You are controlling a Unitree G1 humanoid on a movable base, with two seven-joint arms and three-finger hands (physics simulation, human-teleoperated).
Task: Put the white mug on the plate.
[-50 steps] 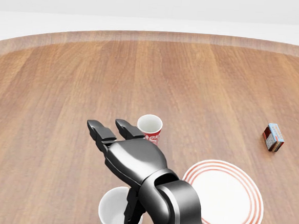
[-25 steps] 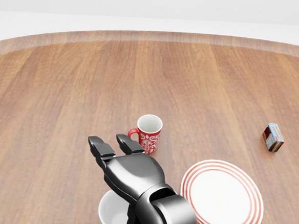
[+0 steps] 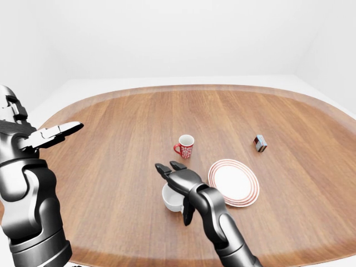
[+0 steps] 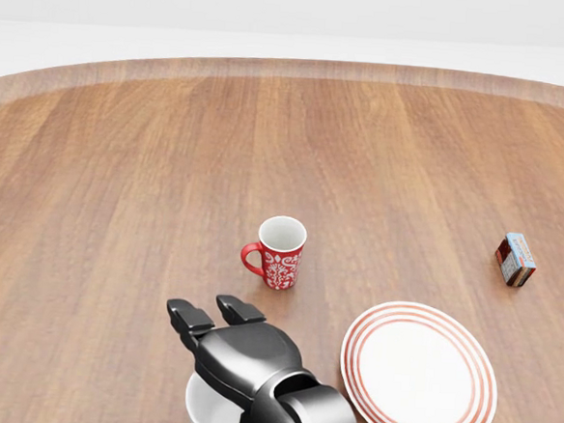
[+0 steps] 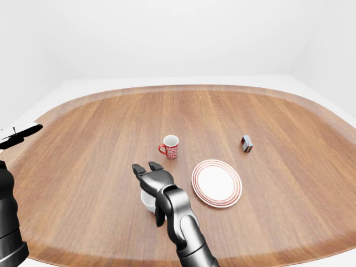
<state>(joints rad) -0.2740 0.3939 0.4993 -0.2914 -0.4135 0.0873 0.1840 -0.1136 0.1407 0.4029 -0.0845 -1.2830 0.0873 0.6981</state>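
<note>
The white mug (image 3: 169,202) stands on the wooden table (image 3: 111,144), left of the plate (image 3: 234,182), which is white with red rings. My right hand (image 3: 177,181) hovers over the mug's top. Its fingers (image 4: 191,315) stretch out flat past the rim and its thumb hangs down beside the mug, so it is open. In the head view the hand hides most of the mug (image 4: 204,411). My left hand (image 3: 55,132) is raised at the left edge of the left-eye view, open and empty.
A red patterned mug (image 4: 279,252) stands above the white mug and plate in the head view. A small box (image 4: 516,260) lies at the right. The table's curved edge (image 4: 273,68) runs along the top.
My right hand has drawn back toward the bottom of the head view, away from the red mug, which now shows in full. The hand now sits over the white mug.
</note>
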